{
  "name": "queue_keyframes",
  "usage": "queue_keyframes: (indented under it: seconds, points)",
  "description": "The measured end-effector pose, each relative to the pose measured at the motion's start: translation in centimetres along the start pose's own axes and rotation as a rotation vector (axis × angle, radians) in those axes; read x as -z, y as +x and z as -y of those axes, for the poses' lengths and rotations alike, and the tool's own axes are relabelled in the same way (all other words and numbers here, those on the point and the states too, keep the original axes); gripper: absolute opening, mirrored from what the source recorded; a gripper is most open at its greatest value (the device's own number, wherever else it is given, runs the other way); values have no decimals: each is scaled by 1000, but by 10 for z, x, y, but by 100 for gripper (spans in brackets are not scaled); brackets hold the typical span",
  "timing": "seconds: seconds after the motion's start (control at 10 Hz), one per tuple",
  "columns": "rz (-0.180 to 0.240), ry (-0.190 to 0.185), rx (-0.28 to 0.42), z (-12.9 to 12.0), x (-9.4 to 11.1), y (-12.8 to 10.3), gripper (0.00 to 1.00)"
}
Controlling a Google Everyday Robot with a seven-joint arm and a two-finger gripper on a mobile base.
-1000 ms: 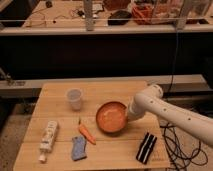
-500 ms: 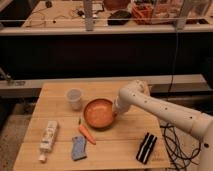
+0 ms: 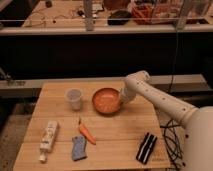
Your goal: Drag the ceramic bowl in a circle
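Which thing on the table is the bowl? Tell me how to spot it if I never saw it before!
Find the wooden table and look at its far half, near the middle. The ceramic bowl sits there, with the white arm's gripper at its right rim and a plastic cup to its left. It is the round, shallow, orange thing, wider than the pale cup.

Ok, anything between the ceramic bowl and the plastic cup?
Only bare wooden table, per the camera view. The claw sits at the rim of the ceramic bowl, opposite the plastic cup.
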Motion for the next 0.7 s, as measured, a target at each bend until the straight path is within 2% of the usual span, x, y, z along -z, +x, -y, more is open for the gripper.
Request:
queue_keyframes:
  seconds: [0.2, 0.3, 0.5, 0.7]
  points:
    - [-25, -21, -59, -25, 12, 6, 0]
    - [-36, -34, -101, -46, 20, 3, 0]
    - [-39, -51, -154, -72, 30, -19, 0]
    - [-27, -67, -161, -76, 33, -58, 0]
